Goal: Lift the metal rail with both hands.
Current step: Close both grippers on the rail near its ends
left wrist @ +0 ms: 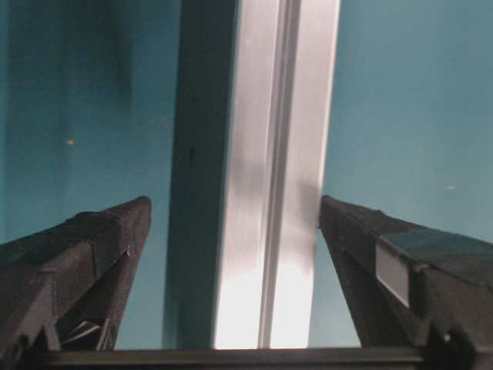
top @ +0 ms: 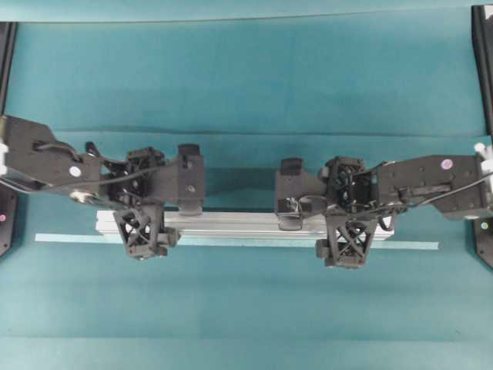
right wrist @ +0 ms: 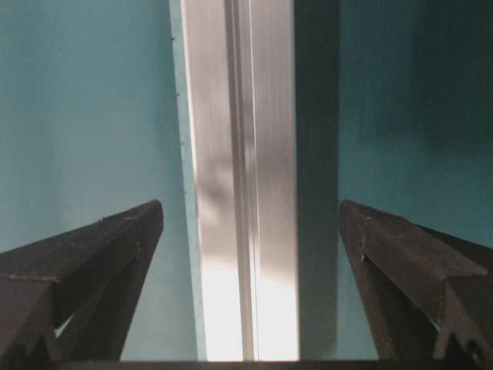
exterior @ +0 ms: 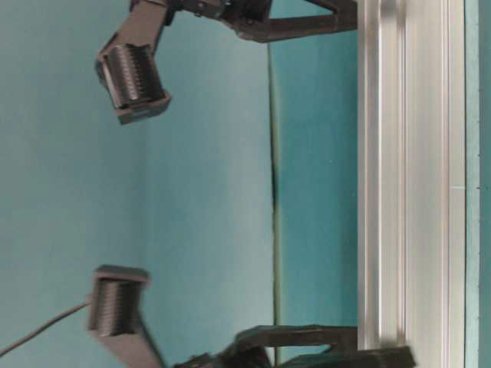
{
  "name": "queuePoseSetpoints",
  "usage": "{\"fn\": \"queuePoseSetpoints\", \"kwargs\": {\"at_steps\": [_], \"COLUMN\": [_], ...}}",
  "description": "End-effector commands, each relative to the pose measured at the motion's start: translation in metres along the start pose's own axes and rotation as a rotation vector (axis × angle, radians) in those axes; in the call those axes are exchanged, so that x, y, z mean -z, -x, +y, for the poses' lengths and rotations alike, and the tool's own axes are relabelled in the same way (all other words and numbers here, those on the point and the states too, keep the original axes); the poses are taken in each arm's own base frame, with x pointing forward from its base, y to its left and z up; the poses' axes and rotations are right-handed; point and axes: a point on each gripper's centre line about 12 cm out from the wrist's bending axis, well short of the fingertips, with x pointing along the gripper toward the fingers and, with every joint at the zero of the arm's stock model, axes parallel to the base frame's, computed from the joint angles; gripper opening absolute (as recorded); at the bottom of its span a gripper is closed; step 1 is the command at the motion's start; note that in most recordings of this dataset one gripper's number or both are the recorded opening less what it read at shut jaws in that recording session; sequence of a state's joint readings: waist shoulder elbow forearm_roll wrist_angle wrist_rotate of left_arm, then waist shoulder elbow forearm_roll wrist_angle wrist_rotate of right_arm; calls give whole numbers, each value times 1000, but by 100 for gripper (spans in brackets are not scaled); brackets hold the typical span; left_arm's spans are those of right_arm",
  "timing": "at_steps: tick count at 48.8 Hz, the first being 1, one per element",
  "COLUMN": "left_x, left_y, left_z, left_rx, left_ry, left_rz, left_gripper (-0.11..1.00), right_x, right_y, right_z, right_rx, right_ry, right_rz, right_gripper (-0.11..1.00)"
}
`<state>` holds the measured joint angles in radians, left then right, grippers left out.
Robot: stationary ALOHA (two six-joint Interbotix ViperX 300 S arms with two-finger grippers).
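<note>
Both end effectors, left [top: 166, 220] and right [top: 316, 225], are held wide open astride the metal rail [top: 239, 223], which is laid lengthwise on the teal counter [top: 246, 308]. A pale tape strip [top: 408, 245] is seen just beside the rail, and a fold [exterior: 273, 192] is visible in the teal covering.

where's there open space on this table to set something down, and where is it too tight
Free: the broad teal cloth beyond the arms toward the far edge, and the near strip below the pale tape strip. Crowded: the middle band, where the metal rail lies with the open left gripper and open right gripper straddling it.
</note>
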<state>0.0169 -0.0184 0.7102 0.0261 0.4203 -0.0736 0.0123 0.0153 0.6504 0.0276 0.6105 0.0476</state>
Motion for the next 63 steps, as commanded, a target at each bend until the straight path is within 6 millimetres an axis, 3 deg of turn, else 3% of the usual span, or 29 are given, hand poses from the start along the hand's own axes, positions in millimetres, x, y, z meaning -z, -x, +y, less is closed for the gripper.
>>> {"fn": "queuePoseSetpoints", "kwargs": {"at_steps": [1, 18, 43, 47, 55, 63], "left_x": [-2, 0, 6, 8, 9, 9], "left_y": [-3, -18, -19, -19, -18, -18], "left_z": [-5, -9, -10, -11, -10, -11], "left_rx": [7, 14, 14, 15, 13, 13], "left_ry": [-15, -15, -8, -10, -4, -8], "left_rz": [-12, -15, 2, 8, 22, 24], "left_gripper": [97, 97, 95, 85, 38, 37], "right_x": [0, 5, 4, 4, 4, 5], "right_y": [-6, -23, -23, -23, -22, -23], "right_z": [1, 1, 0, 2, 5, 6], "right_rx": [-1, 1, 2, -4, -7, -9], "right_ry": [-2, -1, -9, -17, -31, -35], "right_rz": [3, 12, 11, 19, 22, 30], "right_gripper": [96, 96, 94, 84, 42, 39]}}
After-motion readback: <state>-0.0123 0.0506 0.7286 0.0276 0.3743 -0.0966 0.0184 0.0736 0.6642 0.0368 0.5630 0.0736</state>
